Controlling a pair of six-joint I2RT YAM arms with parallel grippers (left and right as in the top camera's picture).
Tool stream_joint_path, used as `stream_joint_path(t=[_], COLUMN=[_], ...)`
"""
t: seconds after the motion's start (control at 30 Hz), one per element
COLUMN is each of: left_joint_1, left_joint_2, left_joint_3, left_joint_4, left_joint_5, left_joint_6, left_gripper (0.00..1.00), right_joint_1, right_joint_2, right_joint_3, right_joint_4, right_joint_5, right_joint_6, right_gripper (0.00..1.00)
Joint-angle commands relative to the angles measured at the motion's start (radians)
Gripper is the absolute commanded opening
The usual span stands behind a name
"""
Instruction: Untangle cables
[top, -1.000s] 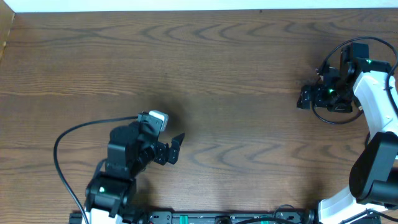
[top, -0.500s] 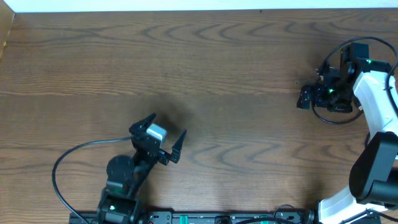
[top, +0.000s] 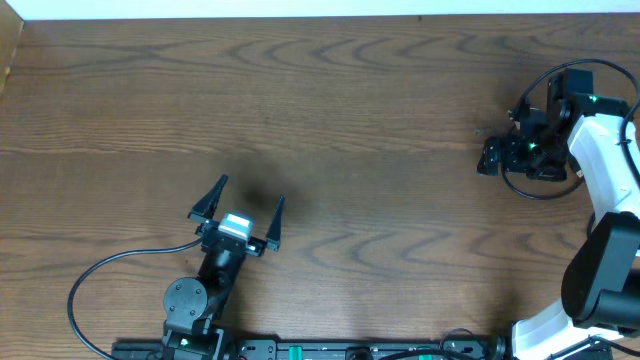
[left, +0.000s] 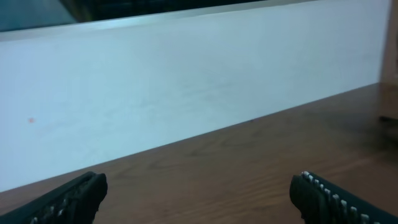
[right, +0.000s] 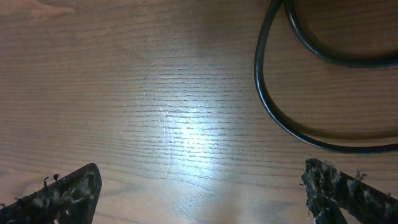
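Note:
A thin black cord (top: 524, 192) lies in a loop on the wooden table (top: 380, 120) at the far right, curving under and around my right gripper (top: 505, 150). In the right wrist view the cord (right: 268, 106) bends across the top right, ahead of the open, empty right gripper (right: 199, 193); no plug shows. My left gripper (top: 250, 192) is open and empty at the lower left, far from the cord. In the left wrist view the left gripper (left: 199, 199) faces the table's far edge and no cord shows there.
A white wall or board (left: 186, 93) runs along the table's far edge. The left arm's own thicker black cable (top: 90, 285) loops on the table at the bottom left. The white right arm (top: 610, 150) stands at the right edge.
My left arm has swung and its gripper has risen; it now points at the far edge with the fingers spread wider. The right arm and the cord have not moved.

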Motion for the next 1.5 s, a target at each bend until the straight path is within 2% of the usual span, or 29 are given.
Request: stream_joint_path(t=[0.0, 0.4, 0.73, 0.83, 1.47], left_joint_1=[0.025, 0.161, 0.237, 0.257, 0.272], left_joint_2=[-0.017, -0.085, -0.262, -0.318, -0.316], left_joint_3=[-0.002, -0.002, -0.002, -0.002, -0.002], left_joint_4=[-0.004, -0.246, -0.592, -0.587, -0.591], left_joint_5=[-0.053, -0.053, -0.053, -0.052, -0.053], left_joint_6=[0.018, 0.018, 0.017, 0.017, 0.014], left_gripper=[0.98, 0.98, 0.98, 0.98, 0.98], right_joint_1=[0.009, 0.009, 0.009, 0.009, 0.009], right_joint_2=[0.001, 0.001, 0.001, 0.001, 0.001], right_joint_3=[0.009, 0.009, 0.009, 0.009, 0.009], right_joint_4=[-0.001, -0.002, -0.002, -0.001, -0.001], right_joint_5=[-0.01, -0.01, -0.01, -0.01, -0.01], right_joint_6=[0.007, 0.007, 0.007, 0.007, 0.007], right_gripper=[0.99, 0.99, 0.99, 0.99, 0.99])
